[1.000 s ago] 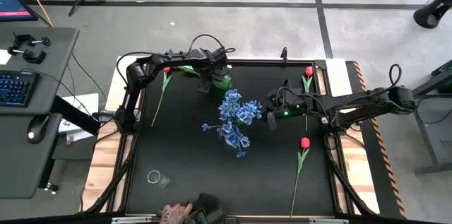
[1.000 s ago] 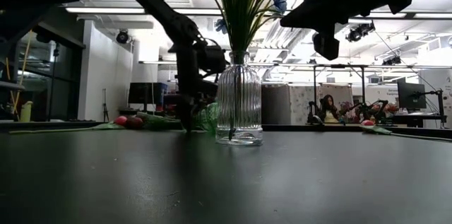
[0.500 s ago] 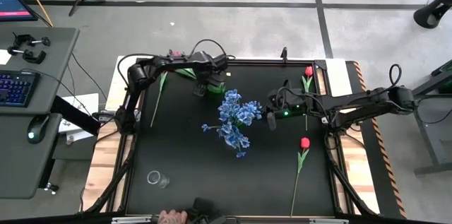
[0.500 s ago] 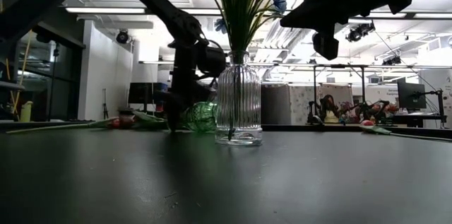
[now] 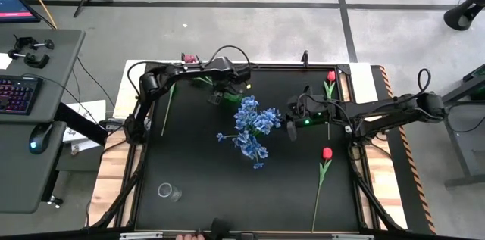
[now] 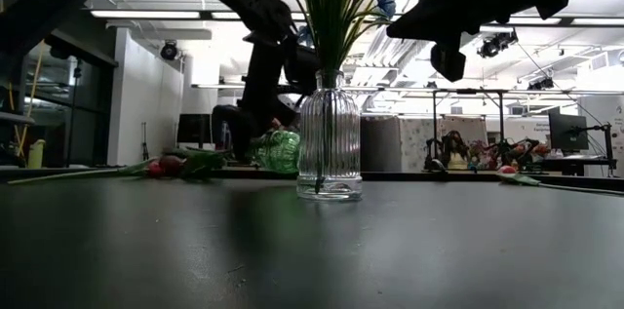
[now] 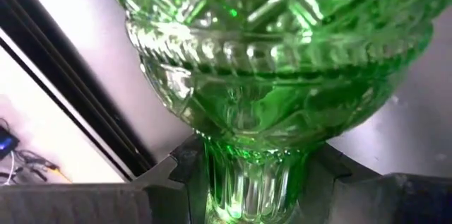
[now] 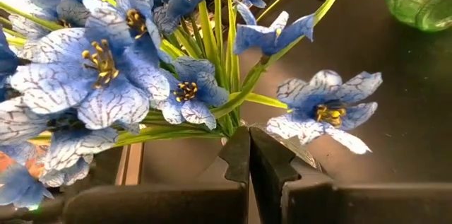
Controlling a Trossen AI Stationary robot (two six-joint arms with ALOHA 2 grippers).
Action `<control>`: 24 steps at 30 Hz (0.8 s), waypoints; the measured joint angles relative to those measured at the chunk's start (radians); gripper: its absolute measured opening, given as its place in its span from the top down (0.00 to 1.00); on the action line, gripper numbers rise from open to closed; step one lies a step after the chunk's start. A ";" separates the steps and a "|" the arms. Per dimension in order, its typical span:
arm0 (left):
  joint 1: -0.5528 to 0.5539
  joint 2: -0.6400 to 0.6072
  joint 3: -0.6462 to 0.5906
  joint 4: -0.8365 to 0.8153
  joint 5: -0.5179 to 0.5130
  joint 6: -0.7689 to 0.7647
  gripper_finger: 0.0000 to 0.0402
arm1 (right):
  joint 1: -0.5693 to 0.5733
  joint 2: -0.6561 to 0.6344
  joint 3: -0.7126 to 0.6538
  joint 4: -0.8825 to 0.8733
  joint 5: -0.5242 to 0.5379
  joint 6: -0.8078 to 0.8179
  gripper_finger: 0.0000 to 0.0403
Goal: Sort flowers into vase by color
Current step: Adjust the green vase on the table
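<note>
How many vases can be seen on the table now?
3: a clear vase at the centre holding blue flowers, a green vase held by the left gripper, and a small clear one near the front-left corner.

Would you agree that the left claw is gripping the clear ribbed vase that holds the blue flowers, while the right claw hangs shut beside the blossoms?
Not quite: the left claw is gripping a green cut-glass vase by its neck, as the left wrist view shows. The clear ribbed vase with the blue flowers stands ungripped at mid-table. The rest holds: the right claw hangs shut beside the blossoms.
</note>
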 joint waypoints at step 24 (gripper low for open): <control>-0.117 -0.002 0.001 -0.028 -0.034 -0.051 0.68 | 0.001 0.000 0.000 0.000 -0.011 -0.037 1.00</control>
